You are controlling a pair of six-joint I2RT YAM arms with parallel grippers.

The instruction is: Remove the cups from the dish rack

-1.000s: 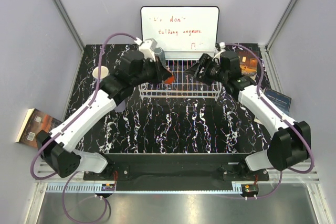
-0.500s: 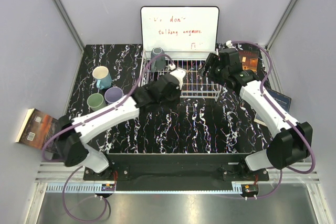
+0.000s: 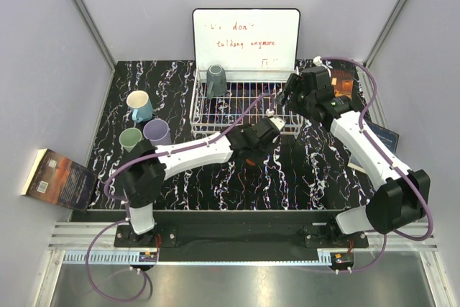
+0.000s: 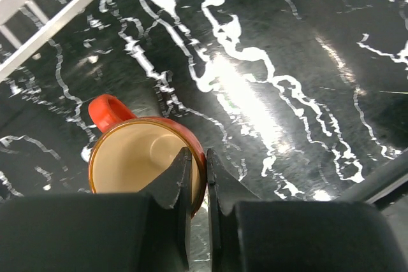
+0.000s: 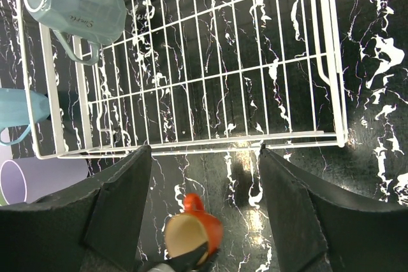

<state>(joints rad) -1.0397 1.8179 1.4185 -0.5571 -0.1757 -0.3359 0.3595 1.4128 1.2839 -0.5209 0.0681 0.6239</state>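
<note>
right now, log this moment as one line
left fingers: shut on orange cup rim, in front of dish rack | right fingers: open over rack's right end | grey cup: in rack

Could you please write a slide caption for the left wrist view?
Left gripper pinching the orange cup by its rim over the marbled table, an edge of the dish rack at upper left.

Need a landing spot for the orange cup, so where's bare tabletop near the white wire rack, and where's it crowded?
Black marbled tabletop lies bare between the white wire dish rack's near rail and the front edge, widest right of the small orange cup. Crowded: left of the rack, with the light blue mug, pale green cup and lilac cup.
</note>
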